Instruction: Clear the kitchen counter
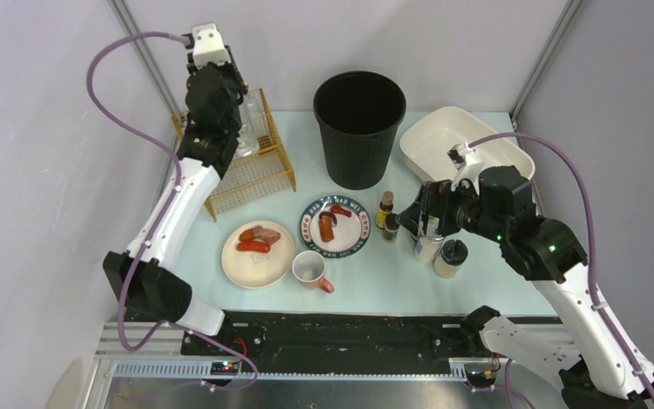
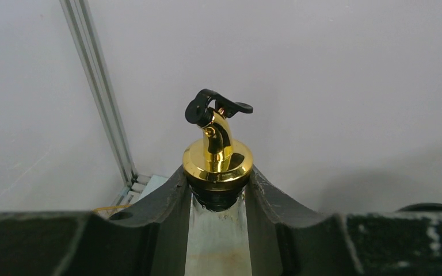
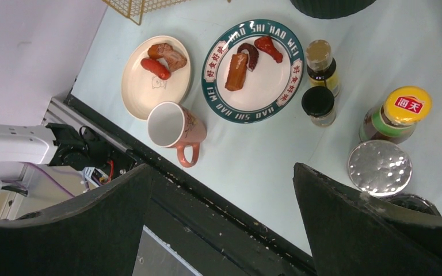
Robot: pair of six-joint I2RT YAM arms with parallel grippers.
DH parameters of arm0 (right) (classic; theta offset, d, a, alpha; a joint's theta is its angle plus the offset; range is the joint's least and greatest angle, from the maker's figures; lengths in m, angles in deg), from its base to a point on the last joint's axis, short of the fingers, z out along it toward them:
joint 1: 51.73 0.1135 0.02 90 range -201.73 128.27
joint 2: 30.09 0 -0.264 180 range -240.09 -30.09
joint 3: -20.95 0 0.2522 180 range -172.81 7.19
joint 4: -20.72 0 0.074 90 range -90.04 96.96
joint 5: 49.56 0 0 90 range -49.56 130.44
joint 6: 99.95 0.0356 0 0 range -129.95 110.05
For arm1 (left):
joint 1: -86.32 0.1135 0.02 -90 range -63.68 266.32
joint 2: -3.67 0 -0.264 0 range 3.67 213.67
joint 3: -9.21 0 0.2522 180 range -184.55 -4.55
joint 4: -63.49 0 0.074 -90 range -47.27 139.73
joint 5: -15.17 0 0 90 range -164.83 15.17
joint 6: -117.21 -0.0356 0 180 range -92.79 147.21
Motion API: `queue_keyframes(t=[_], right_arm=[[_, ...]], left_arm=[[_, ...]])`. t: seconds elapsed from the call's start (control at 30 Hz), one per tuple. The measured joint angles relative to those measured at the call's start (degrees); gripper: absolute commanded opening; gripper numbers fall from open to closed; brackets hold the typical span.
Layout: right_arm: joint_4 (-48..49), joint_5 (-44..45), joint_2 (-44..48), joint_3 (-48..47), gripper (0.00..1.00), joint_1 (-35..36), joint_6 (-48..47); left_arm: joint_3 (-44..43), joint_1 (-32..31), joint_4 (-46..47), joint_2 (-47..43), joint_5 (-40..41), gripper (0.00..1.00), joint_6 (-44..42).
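Left gripper (image 2: 217, 192) clenched on a gold-spouted glass bottle (image 2: 217, 158), at the wire basket (image 1: 264, 179) on the far-left of the kitchen counter (image 1: 375, 277). Right gripper (image 3: 221, 172) spread wide, empty, above the condiment jars (image 3: 380, 168) at right. Step in hand: stowing the bottle. Next move likely requires lowering it upright, then releasing; 2 plates (image 1: 260, 266) wait.

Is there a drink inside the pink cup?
Empty. The pink cup stands upright, and its white inside shows bare in both views.
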Motion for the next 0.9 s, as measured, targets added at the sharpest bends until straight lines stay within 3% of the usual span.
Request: queue_keyframes(t=[0.2,0.53,0.9], right_arm=[[-0.44,0.02,3.89,1.95,0.96,1.14,1.22],[-0.81,0.02,7.30,2.91,0.96,2.05,2.47],[-0.85,0.02,8.81,4.55,0.96,2.43,2.91]], left_arm=[[-9.18,-0.28,-17.84,-3.10,-3.04,0.00,5.57],[-18.14,-0.39,-39.56,-4.35,-7.19,0.00,10.01],[-25.81,-0.48,-50.45,-0.57,-9.01,0.00,12.04]])
